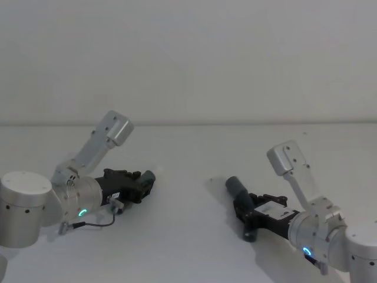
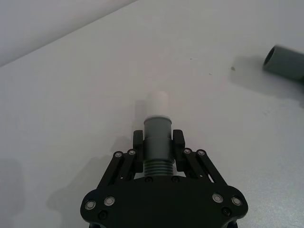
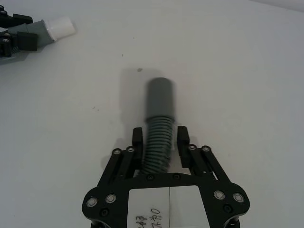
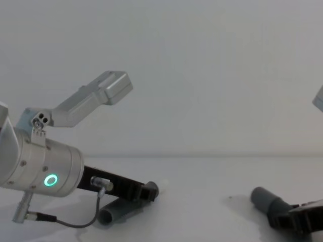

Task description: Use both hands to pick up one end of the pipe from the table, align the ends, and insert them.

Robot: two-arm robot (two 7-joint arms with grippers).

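Two hose halves sit low over the white table (image 1: 188, 236). The left gripper (image 2: 158, 141) clamps the whitish-tipped cuff (image 2: 156, 126); the right gripper (image 3: 160, 138) stands open around the ribbed hose (image 3: 156, 156) behind its socket cuff (image 3: 160, 97) — mating ends left free, facing, well apart.

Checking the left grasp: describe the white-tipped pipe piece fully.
The pipe piece is dark grey, plastic-looking: a ribbed hose section, then a smooth cuff ending in a narrower whitish tip. The left gripper is shut on the cuff, one finger against each side, the tip poking out beyond them. In the chest view its rear end seems to rest on the table.
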